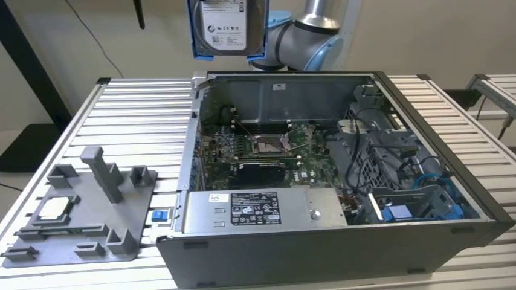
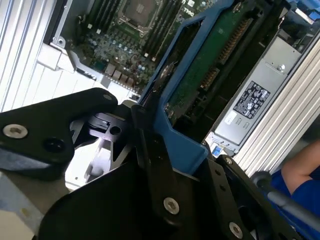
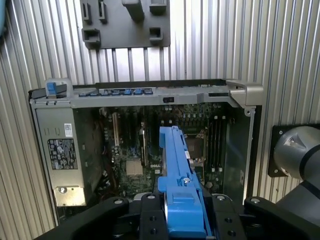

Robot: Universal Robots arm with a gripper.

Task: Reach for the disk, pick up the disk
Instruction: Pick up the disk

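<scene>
In the first wrist view we see the gripper [image 3: 183,210] clamped on the disk [image 3: 176,165]; in the exterior view it sits top centre, above the case [image 1: 322,260].

disk [image 1: 228,24] apparently above case [image 1: 322,254], fixture plate [image 1: 84,188] at the exterior view's left

blue-railed disk [image 1: 228,27], white label, upright, in mid-air

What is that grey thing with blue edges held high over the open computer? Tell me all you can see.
The disk is a flat silver-grey metal slab with a white printed label and blue plastic rails along its edges. It hangs upright in the air above the open computer case, gripped by the black pincer shut on a blue rail. Its other face shows green circuit board.
</scene>
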